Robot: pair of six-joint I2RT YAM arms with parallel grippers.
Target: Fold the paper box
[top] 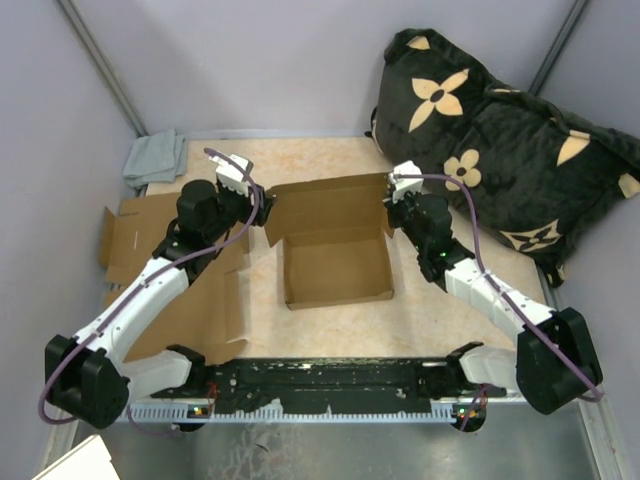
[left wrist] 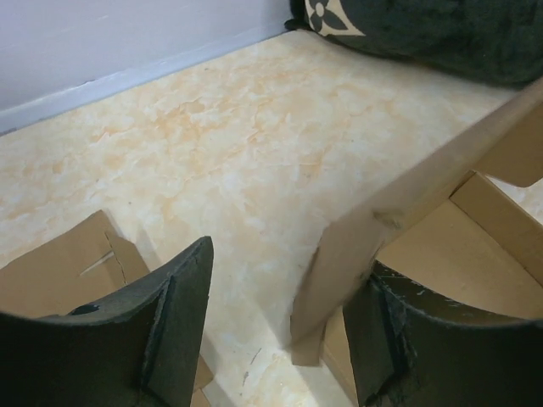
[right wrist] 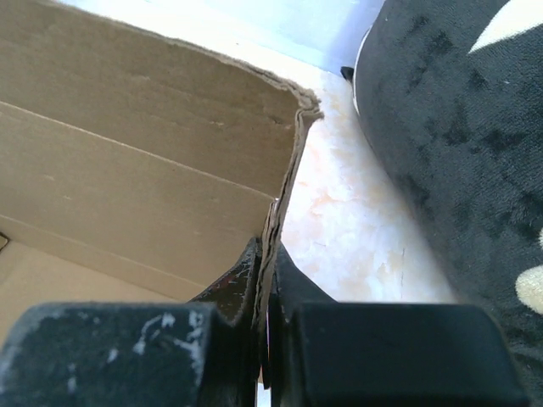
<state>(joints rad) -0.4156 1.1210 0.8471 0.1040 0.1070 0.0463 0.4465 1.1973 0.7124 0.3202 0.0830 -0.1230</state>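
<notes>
A brown cardboard box (top: 335, 262) stands half formed in the middle of the table, its back panel raised. My right gripper (top: 393, 207) is shut on the right end of the box's back panel (right wrist: 288, 161), the cardboard edge pinched between both fingers. My left gripper (top: 262, 207) is open at the box's left rear corner. In the left wrist view the left end of the back panel stands just inside the right finger (left wrist: 399, 339), with bare table between the fingers.
A flat sheet of cardboard (top: 160, 260) lies under the left arm. A grey cloth (top: 155, 158) sits at the back left corner. A black cushion with tan flowers (top: 500, 130) fills the back right, close to the right gripper.
</notes>
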